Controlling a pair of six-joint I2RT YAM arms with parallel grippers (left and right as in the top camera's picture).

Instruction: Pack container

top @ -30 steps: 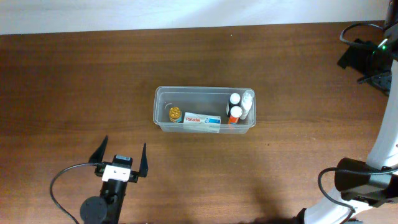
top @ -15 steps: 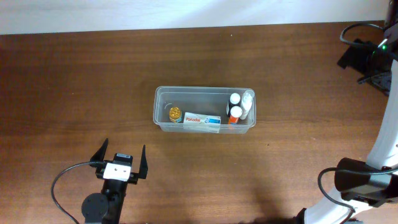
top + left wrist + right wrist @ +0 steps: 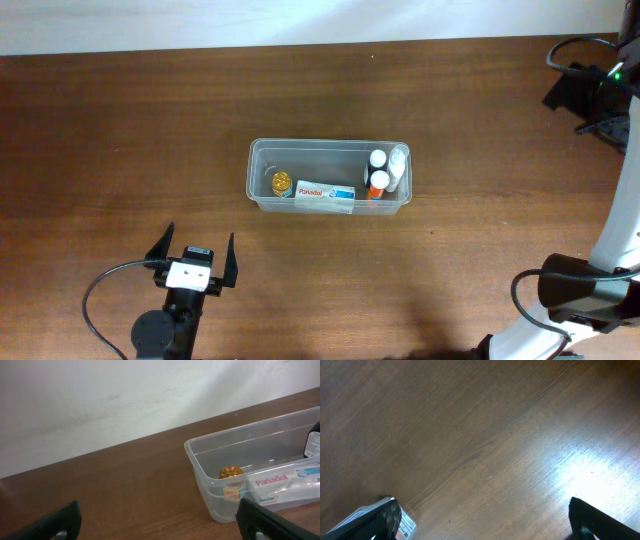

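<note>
Two pairs of jaws stand spread wide, and neither is closed on anything. Seen from overhead, the left gripper (image 3: 200, 238) sits at about 7 o'clock on the table (image 3: 120, 130), its dark fingers (image 3: 232, 250) pointing toward 12 o'clock. The container (image 3: 330, 145) lies near the middle of the table, at roughly 2 o'clock from that gripper. It is well apart from the gripper, with bare wood between them. Its long sides run from 9 to 3 o'clock.

Inside it, a small gold-topped item (image 3: 281, 183) sits at the 9 o'clock end. A Panadol box (image 3: 325, 193) lies along the 6 o'clock wall, and white-capped bottles (image 3: 378, 170) sit at the 3 o'clock end.

In the left wrist view the container takes up the 3 o'clock side of the picture. Its near corner shows just above the tip of the finger at 5 o'clock, while the finger at 7 o'clock has only wood ahead of it. The tub therefore lies off to one side of the open jaws, not between them.

The right gripper (image 3: 481, 507) shows clearly only in its own wrist view. Its fingers sit at 7 and 5 o'clock, far apart, with plain wood between them. Seen from overhead, the container lies well to the left of them.
</note>
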